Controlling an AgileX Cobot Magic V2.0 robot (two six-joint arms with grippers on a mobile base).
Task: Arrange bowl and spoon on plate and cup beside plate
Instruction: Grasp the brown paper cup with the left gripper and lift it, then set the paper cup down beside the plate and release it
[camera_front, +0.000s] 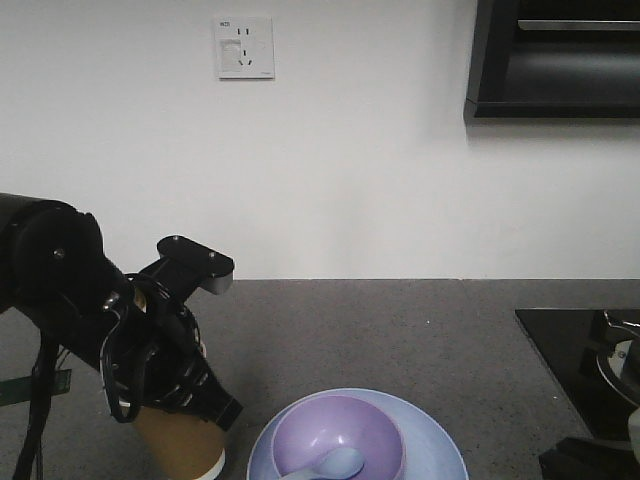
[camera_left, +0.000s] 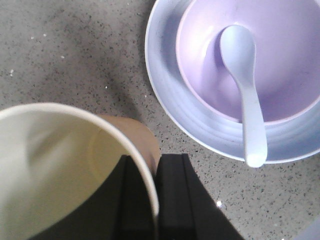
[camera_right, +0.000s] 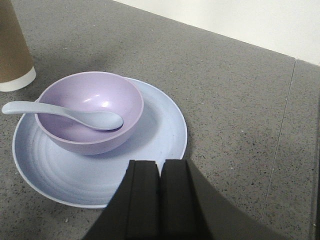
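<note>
The light blue plate (camera_front: 440, 450) lies on the grey counter at the front. The purple bowl (camera_front: 340, 430) sits on it, with the pale spoon (camera_front: 335, 463) resting scoop-down inside and its handle over the rim. The brown paper cup (camera_front: 185, 445) is held tilted just left of the plate. My left gripper (camera_left: 156, 165) is shut on the cup (camera_left: 45, 160) rim, one finger inside and one outside. In the left wrist view the plate (camera_left: 165, 85), bowl (camera_left: 290, 60) and spoon (camera_left: 245, 75) lie upper right. My right gripper (camera_right: 160, 165) is shut and empty, to the right of the plate (camera_right: 160, 125).
A black cooktop (camera_front: 580, 360) is set into the counter at the right. A white wall socket (camera_front: 244, 47) and a dark cabinet (camera_front: 555, 60) are on the back wall. A seam (camera_right: 280, 135) runs through the counter right of the plate.
</note>
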